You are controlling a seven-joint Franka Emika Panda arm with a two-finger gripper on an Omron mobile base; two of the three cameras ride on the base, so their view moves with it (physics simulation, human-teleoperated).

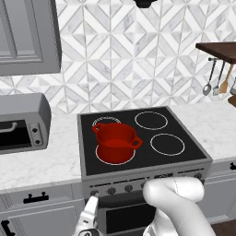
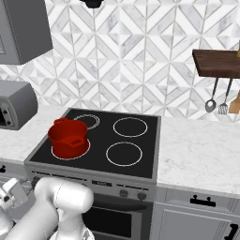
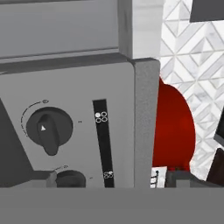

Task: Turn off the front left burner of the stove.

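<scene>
The stove has a black glass top, and a red pot stands on the front left burner, whose thin white ring shows around the pot's base. Dark knobs run along the steel front panel. My gripper reaches up from below, just in front of the leftmost knob. In the hand view, which is rolled sideways, that knob is close ahead, with a second knob beside it. My gripper is open, its fingers wide apart and touching nothing. From the right, the pot only partly covers the burner ring.
A grey toaster oven sits on the marble counter left of the stove. A wooden shelf with hanging utensils is at the right. Drawers and cabinet fronts flank the oven door. My own elbow bulks in front of the right knobs.
</scene>
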